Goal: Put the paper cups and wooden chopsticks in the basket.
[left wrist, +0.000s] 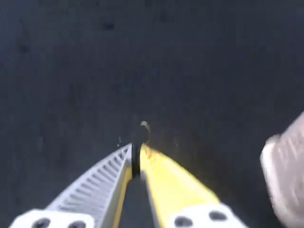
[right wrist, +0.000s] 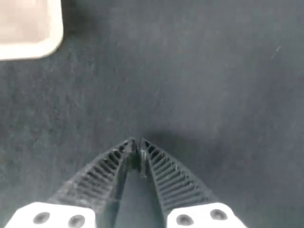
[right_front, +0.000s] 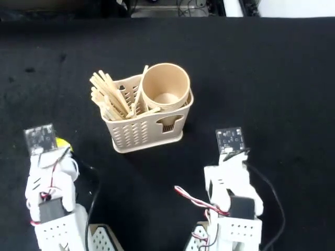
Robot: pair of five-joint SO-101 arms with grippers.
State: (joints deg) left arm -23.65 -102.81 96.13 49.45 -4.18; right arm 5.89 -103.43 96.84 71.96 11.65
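Note:
A beige slotted basket (right_front: 144, 130) stands mid-table on the black cloth. Stacked paper cups (right_front: 165, 87) sit in its right half, and a bundle of wooden chopsticks (right_front: 108, 95) leans out of its left half. My left gripper (left wrist: 136, 145) rests low at the front left, shut, with nothing between its white and yellow fingers. My right gripper (right wrist: 137, 146) sits at the front right, shut and empty above the bare cloth. The basket's base corner (right wrist: 28, 28) shows in the right wrist view, and its edge (left wrist: 285, 180) shows in the left wrist view.
Both arms (right_front: 49, 183) (right_front: 233, 183) are folded back near the front edge. The black cloth (right_front: 261, 78) lies bare around the basket. Cables and equipment run along the far edge of the table.

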